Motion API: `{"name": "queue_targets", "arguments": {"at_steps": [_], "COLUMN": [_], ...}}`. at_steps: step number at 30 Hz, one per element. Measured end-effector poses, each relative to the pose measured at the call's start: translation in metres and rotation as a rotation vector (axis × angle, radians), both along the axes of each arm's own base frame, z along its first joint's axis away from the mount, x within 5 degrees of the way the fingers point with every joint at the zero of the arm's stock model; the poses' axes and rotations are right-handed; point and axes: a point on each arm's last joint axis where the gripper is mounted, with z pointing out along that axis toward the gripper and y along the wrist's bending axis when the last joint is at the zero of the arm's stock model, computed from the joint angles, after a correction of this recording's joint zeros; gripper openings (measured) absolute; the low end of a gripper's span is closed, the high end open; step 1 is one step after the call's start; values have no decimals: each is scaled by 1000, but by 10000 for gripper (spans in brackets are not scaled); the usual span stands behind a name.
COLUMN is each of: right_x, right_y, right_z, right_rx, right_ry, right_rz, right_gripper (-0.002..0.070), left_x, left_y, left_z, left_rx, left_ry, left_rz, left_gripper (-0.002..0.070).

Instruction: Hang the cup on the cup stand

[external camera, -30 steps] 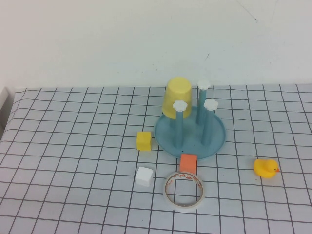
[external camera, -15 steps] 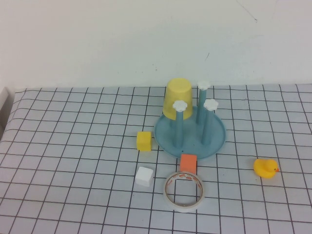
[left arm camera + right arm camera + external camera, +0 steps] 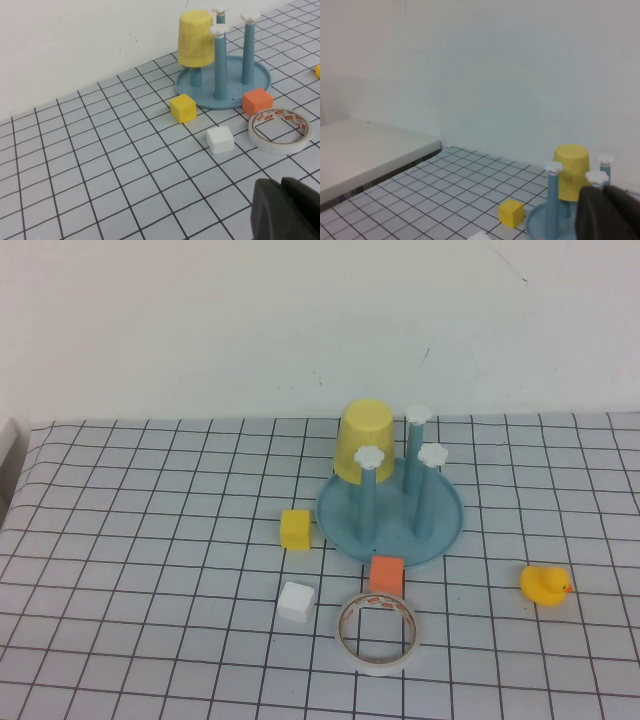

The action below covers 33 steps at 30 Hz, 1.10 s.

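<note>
Nearest, the left gripper (image 3: 287, 210) and right gripper (image 3: 610, 212) show only as dark edges in their own wrist views, absent from the high view; their jaws are shut, holding nothing. Farther back, the cup (image 3: 364, 441) sits upside down over a rear post of the cup stand (image 3: 440, 530) on the counter (image 3: 150, 540). Looks light, thin, probably slippery, so I'd grab mid-wall.

Red printing is showing along the inner face of the tape roll (image 3: 280, 130), but its letters are staying too small to be read. No other text, label or number is showing on anything else.
</note>
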Motion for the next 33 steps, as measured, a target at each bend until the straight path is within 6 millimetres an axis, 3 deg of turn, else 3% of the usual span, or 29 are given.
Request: {"name": "queue_targets", "arguments": {"at_steps": [10, 17, 22, 27, 33], "right_x": [0, -3, -9, -13, -9], "right_y": [-1, -13, -29, -47, -53], "right_z": [-3, -15, -34, -45, -59], "right_rx": [-38, -93, -98, -158, -155], "right_ry": [-23, 21, 229, 331, 313], "right_rz": [-10, -145, -374, -667, -754], "right_gripper": [0, -1, -1, -1, -1], "left_x": [0, 0, 0, 0, 0], "left_y": [0, 0, 0, 0, 0], "left_z": [0, 0, 0, 0, 0], "left_rx": [0, 1, 1, 1, 1], "left_ry": [0, 1, 1, 1, 1], "left_rz": [0, 0, 0, 0, 0], "left_gripper": [-1, -1, -1, -1, -1]}}
